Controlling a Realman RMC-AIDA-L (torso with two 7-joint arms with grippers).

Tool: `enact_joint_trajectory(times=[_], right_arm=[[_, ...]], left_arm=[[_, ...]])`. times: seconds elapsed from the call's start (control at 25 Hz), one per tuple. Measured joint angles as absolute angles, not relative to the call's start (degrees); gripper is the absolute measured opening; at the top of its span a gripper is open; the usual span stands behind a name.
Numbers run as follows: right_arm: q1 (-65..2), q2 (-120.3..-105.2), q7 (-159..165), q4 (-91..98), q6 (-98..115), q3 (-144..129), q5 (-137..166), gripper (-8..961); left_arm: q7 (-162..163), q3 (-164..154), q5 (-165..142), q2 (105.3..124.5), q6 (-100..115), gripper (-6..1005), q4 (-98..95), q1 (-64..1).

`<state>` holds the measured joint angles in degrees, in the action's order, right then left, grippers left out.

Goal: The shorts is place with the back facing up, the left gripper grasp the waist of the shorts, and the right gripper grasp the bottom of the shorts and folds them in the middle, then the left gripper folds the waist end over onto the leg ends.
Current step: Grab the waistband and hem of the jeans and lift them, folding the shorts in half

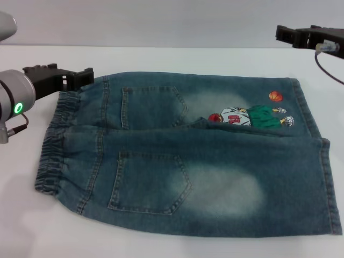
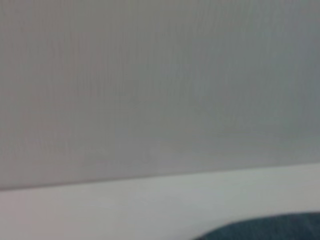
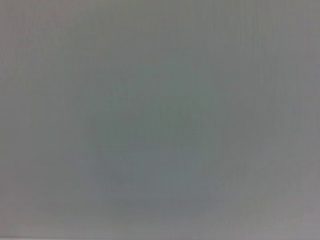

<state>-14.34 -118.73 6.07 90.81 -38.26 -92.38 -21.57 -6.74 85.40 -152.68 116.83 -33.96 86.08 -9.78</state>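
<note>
The blue faded denim shorts [image 1: 183, 161] are spread flat; the black two-pronged left gripper [image 1: 86, 75] is held above their ruffled waistband [image 1: 54, 145], its grip unreadable, holding nothing.

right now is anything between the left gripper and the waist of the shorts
Nothing visible. The left gripper hovers over the far corner of the waist of the shorts, with the denim well below it. The right gripper hovers beyond the leg ends.

The head camera looks forward and down on the shorts [image 1: 183, 156] spread on the white counter [image 1: 161, 54]. The left wrist camera faces a grey wall, sharing only the shorts' edge [image 2: 265, 229] and the counter [image 2: 125, 210]. The right wrist camera shows plain grey.
</note>
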Motion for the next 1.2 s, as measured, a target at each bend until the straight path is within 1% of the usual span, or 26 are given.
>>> enact_joint_trajectory(times=[0.04, 0.08, 0.12, 0.48, 1.2], right_arm=[[-14.7, -118.70, 6.0, 91.7, -40.2, -91.6, -21.9, 740], [-14.8, -118.70, 6.0, 92.5, -41.2, -91.3, -22.1, 740], [-14.7, -118.69, 5.9, 93.2, -42.0, -91.0, -22.1, 740], [-14.7, -118.68, 4.2, 98.8, -53.1, -85.8, -26.6, 740], [-14.3, -118.84, 3.4, 97.3, -53.8, -84.9, -28.2, 739]], left_arm=[[-7.3, 86.2, -152.6, 117.22, -35.7, 837, 86.6, -10.0], [-7.3, 86.2, -152.6, 117.22, -35.7, 837, 86.6, -10.0], [-8.0, 87.8, -152.5, 117.72, -39.4, 836, 87.6, -10.4], [-8.9, 92.3, -152.1, 117.65, -49.1, 836, 91.5, -10.1], [-9.1, 93.3, -152.1, 117.70, -52.9, 836, 92.1, -10.2]])
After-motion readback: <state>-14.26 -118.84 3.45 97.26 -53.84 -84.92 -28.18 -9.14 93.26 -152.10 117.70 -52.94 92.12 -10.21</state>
